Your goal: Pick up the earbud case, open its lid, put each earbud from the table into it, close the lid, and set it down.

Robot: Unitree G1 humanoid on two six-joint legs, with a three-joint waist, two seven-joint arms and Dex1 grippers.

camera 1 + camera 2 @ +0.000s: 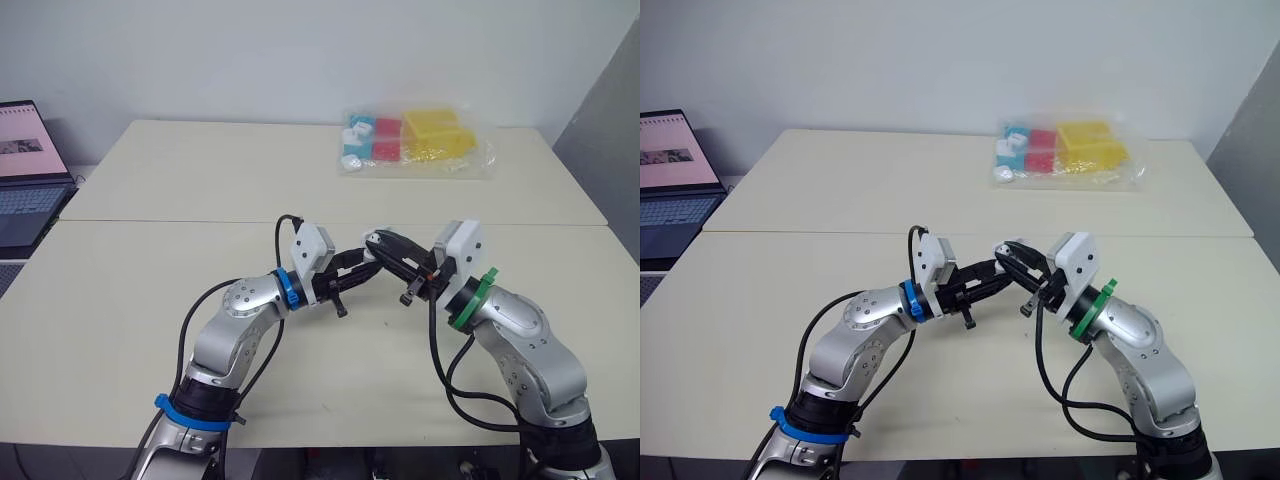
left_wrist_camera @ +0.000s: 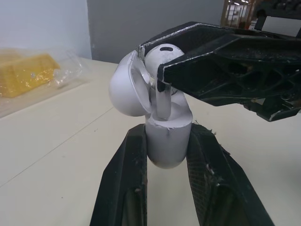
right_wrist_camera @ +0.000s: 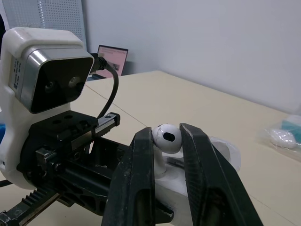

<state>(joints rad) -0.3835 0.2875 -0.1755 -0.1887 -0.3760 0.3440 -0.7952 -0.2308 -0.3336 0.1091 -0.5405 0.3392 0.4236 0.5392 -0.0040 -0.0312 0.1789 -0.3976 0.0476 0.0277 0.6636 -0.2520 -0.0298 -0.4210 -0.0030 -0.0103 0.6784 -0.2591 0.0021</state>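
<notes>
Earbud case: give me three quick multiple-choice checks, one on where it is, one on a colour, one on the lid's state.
1. Where is the case?
A) on the table
B) in the left gripper
C) in the bag

2. What colour is the earbud in the right gripper?
A) black
B) yellow
C) white

3. The lid is:
A) open
B) shut
C) detached

Answers:
1 B, the left gripper clamps its body above the table.
2 C, it shows white against the black gripper.
3 A, it is tipped back from the body, joined at one side.
</notes>
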